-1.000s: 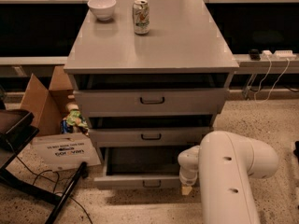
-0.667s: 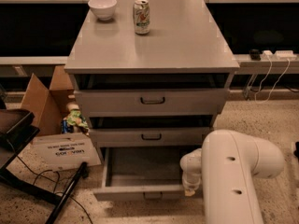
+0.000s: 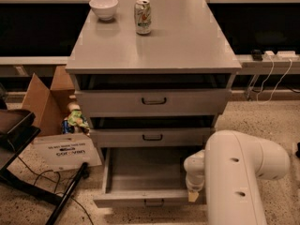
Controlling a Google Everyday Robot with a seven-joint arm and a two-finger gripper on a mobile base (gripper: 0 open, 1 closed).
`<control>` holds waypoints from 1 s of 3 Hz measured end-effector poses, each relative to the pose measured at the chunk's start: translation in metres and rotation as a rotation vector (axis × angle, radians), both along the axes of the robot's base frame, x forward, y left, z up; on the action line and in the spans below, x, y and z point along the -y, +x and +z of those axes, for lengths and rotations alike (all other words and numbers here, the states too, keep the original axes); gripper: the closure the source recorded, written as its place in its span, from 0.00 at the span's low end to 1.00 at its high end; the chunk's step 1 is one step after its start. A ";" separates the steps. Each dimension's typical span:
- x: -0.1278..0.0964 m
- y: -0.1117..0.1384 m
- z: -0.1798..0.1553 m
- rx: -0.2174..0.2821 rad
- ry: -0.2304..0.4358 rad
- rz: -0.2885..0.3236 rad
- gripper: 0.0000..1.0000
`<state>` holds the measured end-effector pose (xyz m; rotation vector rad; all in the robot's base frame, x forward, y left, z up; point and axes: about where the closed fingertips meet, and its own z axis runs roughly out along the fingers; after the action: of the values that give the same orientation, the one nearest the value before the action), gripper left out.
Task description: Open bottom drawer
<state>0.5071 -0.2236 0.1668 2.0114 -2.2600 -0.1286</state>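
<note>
The bottom drawer (image 3: pixel 123 199) of the grey cabinet (image 3: pixel 154 46) stands pulled out toward me. Its slim front panel carries a small dark bar handle (image 3: pixel 153 202), and its plain grey shallow tray (image 3: pixel 145 168) is bare. My gripper (image 3: pixel 193 195) sits at the right end of the drawer's front panel, at the end of my white arm (image 3: pixel 234 177), which hides most of it. The medium-fronted drawer (image 3: pixel 152 137) and the tall-fronted drawer (image 3: pixel 153 101) above are pushed in.
A white bowl (image 3: pixel 103 7) and a drink can (image 3: pixel 142 17) stand on the cabinet top. An open cardboard box (image 3: pixel 44 100) and a white sign board (image 3: pixel 65 151) lie left of the cabinet. A dark chair base (image 3: pixel 18 172) is at far left. Cables (image 3: pixel 267 78) hang at right.
The bottom drawer has slid further out toward me, showing more of its tray. My arm and gripper have drawn back with the drawer's front.
</note>
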 end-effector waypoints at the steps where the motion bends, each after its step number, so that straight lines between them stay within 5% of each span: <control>1: 0.004 -0.013 0.002 -0.007 -0.016 -0.025 1.00; 3: 0.004 -0.027 0.004 -0.015 -0.017 -0.017 1.00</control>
<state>0.4798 -0.2272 0.1712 1.9770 -2.2615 -0.1249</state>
